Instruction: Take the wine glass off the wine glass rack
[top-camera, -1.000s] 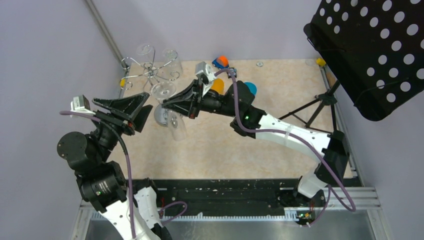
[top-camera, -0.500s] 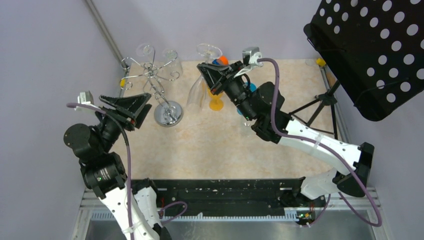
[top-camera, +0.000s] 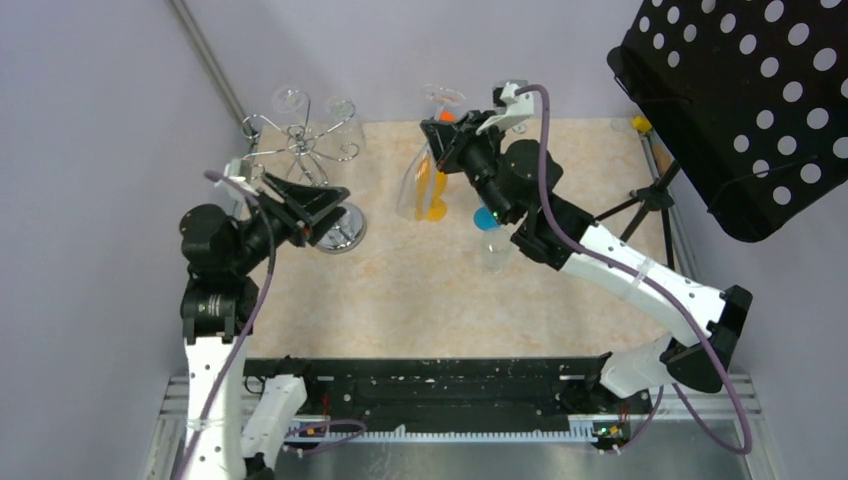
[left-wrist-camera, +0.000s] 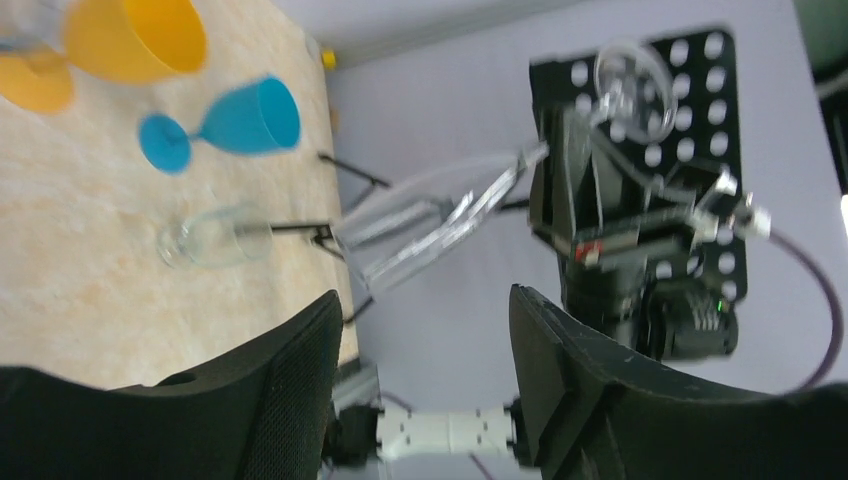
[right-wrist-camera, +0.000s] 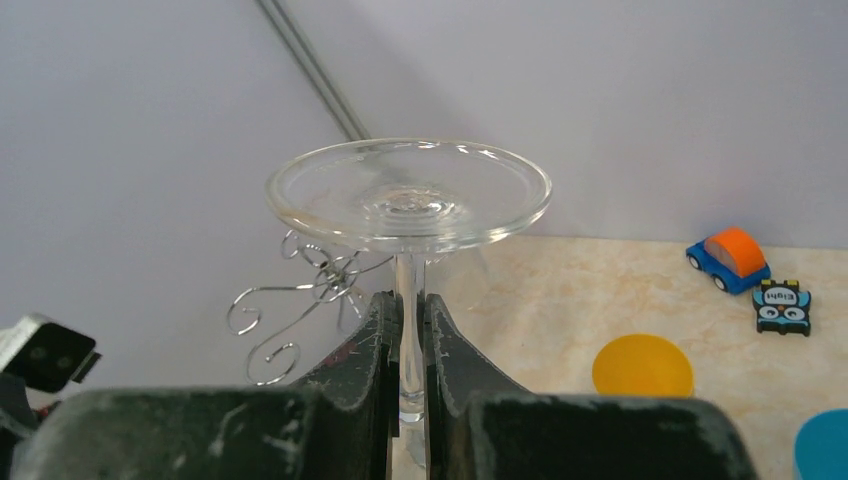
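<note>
The left tool (top-camera: 330, 205) hangs high above the round mirrored base of the wine glass rack (top-camera: 300, 150), its fingers spread wide with nothing between them. Further out on the worktop (top-camera: 400, 300), a small clear glass (top-camera: 493, 250) and a blue goblet (top-camera: 487, 216) rest near the right arm. Beyond them the right tool (right-wrist-camera: 405, 315) is clamped tight on the stem of the wine glass (right-wrist-camera: 408, 190), held foot-up and bowl-down in the air, well apart from the rack. Two more glasses (top-camera: 342, 120) hang from the rack's hooks at the far left.
</note>
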